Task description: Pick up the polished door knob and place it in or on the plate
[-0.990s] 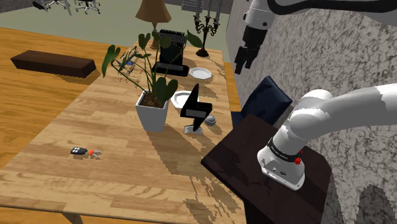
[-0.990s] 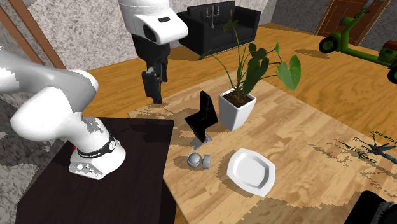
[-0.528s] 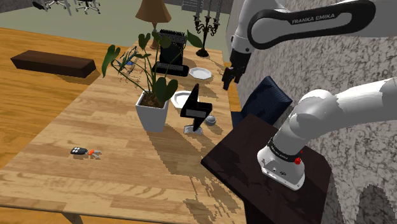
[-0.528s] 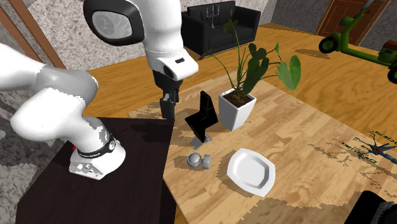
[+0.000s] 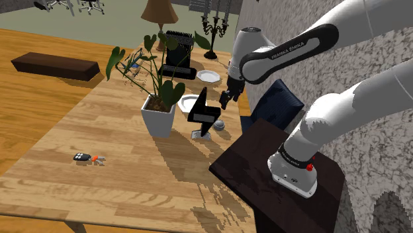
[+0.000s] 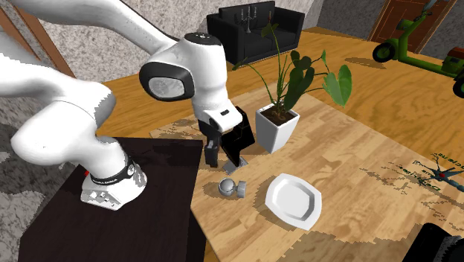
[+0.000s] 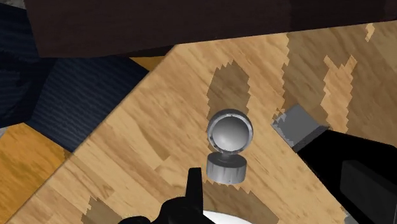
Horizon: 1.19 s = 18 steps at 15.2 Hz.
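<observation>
Gripper (image 6: 212, 158): hangs pointing down over the wooden table (image 5: 99, 185), just off the corner of the dark stand (image 6: 67, 238), clear of the tabletop. Cannot tell how far open; has hold of nothing, the task's thing lying apart from it on the wood. Just beneath and a little ahead, in the wrist view: grey, shiny door knob (image 7: 227, 149), on its side, with round head and short cylindrical base both showing. Sits between the stand's edge and the white plate (image 6: 295, 201), near the plate but not touching it. Close beside gripper and knob: black zigzag object (image 6: 238, 132), upright on a small grey base. Past that, toward the second exterior view's upper right: white square pot (image 6: 276, 125) with tall green leaves. Farther along the table in the shoulder view: small white bowl (image 5: 208, 76), then a black boxy thing (image 5: 177, 56). Well apart, toward the shoulder view's left: black key fob (image 5: 83, 157) on the bare wood. On the table's far end: dark candelabra (image 5: 215, 25)
</observation>
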{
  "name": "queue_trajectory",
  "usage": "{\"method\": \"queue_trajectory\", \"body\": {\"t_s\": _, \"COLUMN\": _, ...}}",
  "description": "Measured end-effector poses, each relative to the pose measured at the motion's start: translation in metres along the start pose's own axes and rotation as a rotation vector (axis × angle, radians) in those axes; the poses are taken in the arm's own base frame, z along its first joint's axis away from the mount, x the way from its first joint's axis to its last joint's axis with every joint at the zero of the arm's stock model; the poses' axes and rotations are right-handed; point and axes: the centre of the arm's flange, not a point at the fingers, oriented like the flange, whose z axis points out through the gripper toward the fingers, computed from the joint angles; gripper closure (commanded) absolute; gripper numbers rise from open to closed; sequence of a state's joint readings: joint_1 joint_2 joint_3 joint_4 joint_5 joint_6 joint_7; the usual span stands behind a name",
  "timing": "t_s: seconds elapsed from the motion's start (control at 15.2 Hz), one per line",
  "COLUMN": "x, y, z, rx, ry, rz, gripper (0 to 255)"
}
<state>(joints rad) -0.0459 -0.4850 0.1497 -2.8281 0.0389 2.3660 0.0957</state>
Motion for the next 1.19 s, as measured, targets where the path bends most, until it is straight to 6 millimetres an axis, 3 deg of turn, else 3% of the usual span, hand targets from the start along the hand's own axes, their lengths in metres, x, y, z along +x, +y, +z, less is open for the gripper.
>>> {"method": "queue_trajectory", "body": {"t_s": 0.2, "x": 0.015, "y": 0.006, "z": 0.001, "rx": -0.022, "ry": 0.109, "rz": 0.028, "gripper": 0}}
{"method": "queue_trajectory", "body": {"t_s": 0.26, "x": 0.021, "y": -0.002, "z": 0.009, "rx": -0.03, "ry": 0.129, "rz": 0.028, "gripper": 0}}
{"method": "queue_trajectory", "body": {"t_s": 0.33, "x": 0.015, "y": -0.003, "z": 0.039, "rx": -0.039, "ry": 0.078, "rz": 0.028, "gripper": 0}}
{"method": "queue_trajectory", "body": {"t_s": 0.46, "x": 0.024, "y": -0.002, "z": 0.08, "rx": -0.052, "ry": 0.043, "rz": 0.035, "gripper": 0}}
{"method": "queue_trajectory", "body": {"t_s": 0.66, "x": 0.036, "y": -0.005, "z": 0.122, "rx": -0.069, "ry": 0.044, "rz": 0.047, "gripper": 0}}
{"method": "queue_trajectory", "body": {"t_s": 1.19, "x": 0.041, "y": -0.006, "z": 0.169, "rx": -0.072, "ry": 0.049, "rz": 0.049, "gripper": 0}}
